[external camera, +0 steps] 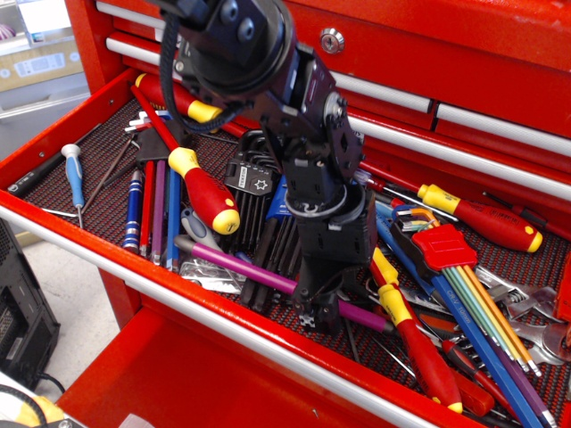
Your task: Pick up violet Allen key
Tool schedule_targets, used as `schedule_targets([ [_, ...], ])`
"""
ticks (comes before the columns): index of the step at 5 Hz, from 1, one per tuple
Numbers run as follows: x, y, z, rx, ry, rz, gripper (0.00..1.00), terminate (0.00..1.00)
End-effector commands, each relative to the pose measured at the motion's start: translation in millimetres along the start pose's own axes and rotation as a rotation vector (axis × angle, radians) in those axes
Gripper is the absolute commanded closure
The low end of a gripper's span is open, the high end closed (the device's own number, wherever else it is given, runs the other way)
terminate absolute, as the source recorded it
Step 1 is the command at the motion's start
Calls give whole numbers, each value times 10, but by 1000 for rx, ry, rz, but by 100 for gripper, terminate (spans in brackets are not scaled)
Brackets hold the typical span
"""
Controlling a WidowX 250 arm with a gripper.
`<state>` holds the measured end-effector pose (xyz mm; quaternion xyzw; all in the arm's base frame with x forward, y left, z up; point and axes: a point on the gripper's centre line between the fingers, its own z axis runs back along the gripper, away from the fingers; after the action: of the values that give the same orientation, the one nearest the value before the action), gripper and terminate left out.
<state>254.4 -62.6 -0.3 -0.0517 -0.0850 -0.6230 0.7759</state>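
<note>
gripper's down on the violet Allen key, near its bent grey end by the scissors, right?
Not quite. In the observation.image view the gripper is down on the violet Allen key toward its straight right end, next to the red-yellow screwdriver. The bent grey end lies far left, clear of the gripper.

Black hex key sets [259,192] and a red-yellow screwdriver [412,334] crowd the violet Allen key [245,267] closely.
</note>
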Motion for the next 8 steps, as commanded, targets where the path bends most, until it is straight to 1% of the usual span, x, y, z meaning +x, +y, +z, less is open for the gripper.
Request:
schedule_targets([
  [1,-113,158,-121,7,-58,16,0,0],
  [2,-87,154,-105,-3,-56,36,100,0],
  [3,-78,130,-133,-5,-74,61,100,0],
  [4,-56,78,-79,14,-63,84,100,0],
  [5,46,151,309,46,59,62,100,0],
  [6,152,254,673,109,167,34,100,0],
  [7,143,341,962,116,227,6,100,0],
  [8,11,481,1288,134,237,-15,100,0],
])
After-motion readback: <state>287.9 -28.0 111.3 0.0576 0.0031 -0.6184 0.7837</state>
